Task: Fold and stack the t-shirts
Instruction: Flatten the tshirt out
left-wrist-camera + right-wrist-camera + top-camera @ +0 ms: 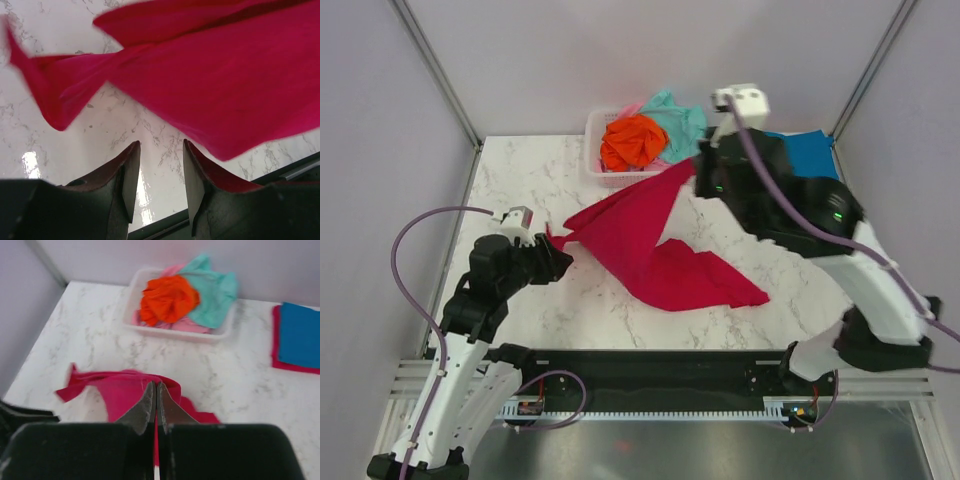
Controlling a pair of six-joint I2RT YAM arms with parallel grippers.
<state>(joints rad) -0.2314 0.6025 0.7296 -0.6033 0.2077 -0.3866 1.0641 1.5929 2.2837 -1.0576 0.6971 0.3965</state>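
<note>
A crimson red t-shirt hangs stretched from my right gripper down to the table's middle. The right gripper is shut on a fold of it and holds it above the table. My left gripper is open and empty. It is just short of the shirt's left corner, and the cloth lies beyond its fingertips. Orange, mint-teal and pink t-shirts lie bunched in the basket. A folded blue t-shirt lies at the back right.
The white slatted basket stands at the back centre against the wall, also in the right wrist view. The blue shirt rests on a folded red one. Grey walls enclose the marble table.
</note>
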